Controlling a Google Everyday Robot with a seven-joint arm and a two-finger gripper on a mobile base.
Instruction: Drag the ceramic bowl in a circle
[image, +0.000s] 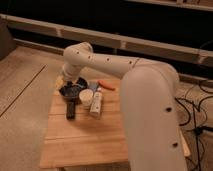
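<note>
Ceramic bowl (73, 91) on wooden table (115, 135); jaws apart, up above bowl.

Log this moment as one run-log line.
gripper: above ceramic bowl | bowl: wooden table, far-left corner | beside bowl: white cup | contact: unclear

The counter (110, 135) is light wood, laid in planks with visible seams and a low satin finish. The ceramic bowl (67, 94) is very dark, with a glossy glaze. The gripper (74, 83), raised above the bowl near the counter's far left corner, ends an arm (115, 62) cased in smooth white shells that look like plastic, with a soft sheen. The floor (25, 100) is speckled, matt and rough-looking.
</note>
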